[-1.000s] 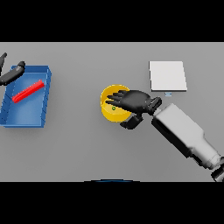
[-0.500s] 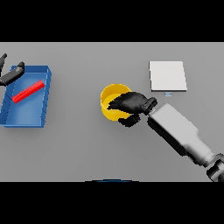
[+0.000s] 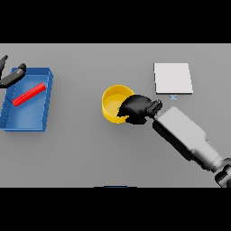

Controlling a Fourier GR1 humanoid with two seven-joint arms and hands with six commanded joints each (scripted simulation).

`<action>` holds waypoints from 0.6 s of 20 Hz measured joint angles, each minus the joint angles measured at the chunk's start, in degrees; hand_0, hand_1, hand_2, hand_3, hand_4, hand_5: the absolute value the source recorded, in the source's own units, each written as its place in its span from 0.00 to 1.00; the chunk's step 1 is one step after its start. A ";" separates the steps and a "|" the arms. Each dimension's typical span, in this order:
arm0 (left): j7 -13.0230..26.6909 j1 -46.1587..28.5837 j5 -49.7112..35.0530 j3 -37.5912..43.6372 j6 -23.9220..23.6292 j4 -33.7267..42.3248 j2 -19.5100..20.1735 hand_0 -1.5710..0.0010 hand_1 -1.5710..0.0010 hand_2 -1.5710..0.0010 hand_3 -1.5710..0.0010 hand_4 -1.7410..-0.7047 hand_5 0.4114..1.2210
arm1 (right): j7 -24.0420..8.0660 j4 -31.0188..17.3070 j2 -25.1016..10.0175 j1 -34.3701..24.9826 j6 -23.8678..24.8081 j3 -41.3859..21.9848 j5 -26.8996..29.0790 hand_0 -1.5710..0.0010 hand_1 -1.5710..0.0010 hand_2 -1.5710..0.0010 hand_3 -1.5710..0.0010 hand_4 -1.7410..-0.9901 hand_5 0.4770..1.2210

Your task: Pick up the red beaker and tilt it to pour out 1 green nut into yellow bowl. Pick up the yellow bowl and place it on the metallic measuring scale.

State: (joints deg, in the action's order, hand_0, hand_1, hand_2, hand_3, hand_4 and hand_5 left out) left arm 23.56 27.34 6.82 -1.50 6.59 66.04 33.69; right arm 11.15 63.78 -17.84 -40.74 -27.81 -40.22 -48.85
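We see a grey table [image 3: 90,153] from above. Near the middle sits the yellow bowl [image 3: 113,101]. It is round and bright, and it rests flat on the table. Our right hand [image 3: 134,108] is at the bowl's right side. Its dark fingers [image 3: 124,110] curl over the rim there and grip the bowl. The white and grey right arm [image 3: 187,137] reaches in from the lower right corner. A tiny green speck shows inside the bowl, right by the fingers, but it is too small for us to say what it is.

The measuring scale [image 3: 173,78] is a pale square plate. It lies up and to the right of the bowl, a little way apart from it, with nothing on top.

Far to the left is a blue tray [image 3: 43,122]. A long red thing [image 3: 29,94] lies tilted inside it, in the upper part. It looks like a stick lying down, and we cannot tell if it is the beaker.

Our left hand [image 3: 11,76] shows at the far left edge, over the top corner of the blue tray. Only some dark fingers peek in, spread apart and loose, holding nothing. They are just beside the red thing but do not touch it.
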 measured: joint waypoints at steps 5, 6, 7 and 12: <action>-0.01 -1.16 -0.18 -0.09 -0.02 1.08 0.06 1.00 1.00 1.00 1.00 0.93 0.36 | 0.56 2.67 -2.25 -0.96 -2.01 1.30 1.77 0.02 0.03 0.08 0.25 0.02 0.99; -0.09 -1.18 -0.07 0.10 0.21 0.82 0.63 1.00 1.00 1.00 1.00 0.93 0.36 | 0.01 4.04 -2.87 -0.91 -2.78 1.43 2.02 0.02 0.02 0.08 0.26 0.01 0.99; -0.08 -0.62 0.11 -0.04 0.01 0.89 0.49 1.00 1.00 1.00 1.00 0.94 0.37 | -0.83 4.82 -2.85 -0.97 -3.52 1.82 2.61 0.02 0.02 0.07 0.26 0.01 0.99; 0.01 -0.74 -0.96 0.20 0.55 1.30 0.08 1.00 1.00 1.00 1.00 0.92 0.36 | -5.27 9.99 -5.74 -1.58 -6.55 4.56 4.12 0.01 0.01 0.08 0.24 0.00 1.00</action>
State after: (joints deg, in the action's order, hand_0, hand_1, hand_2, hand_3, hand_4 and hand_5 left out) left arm 23.57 26.60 5.85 -1.29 7.13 67.34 33.78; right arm 5.88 73.77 -23.58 -42.32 -34.36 -35.66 -44.73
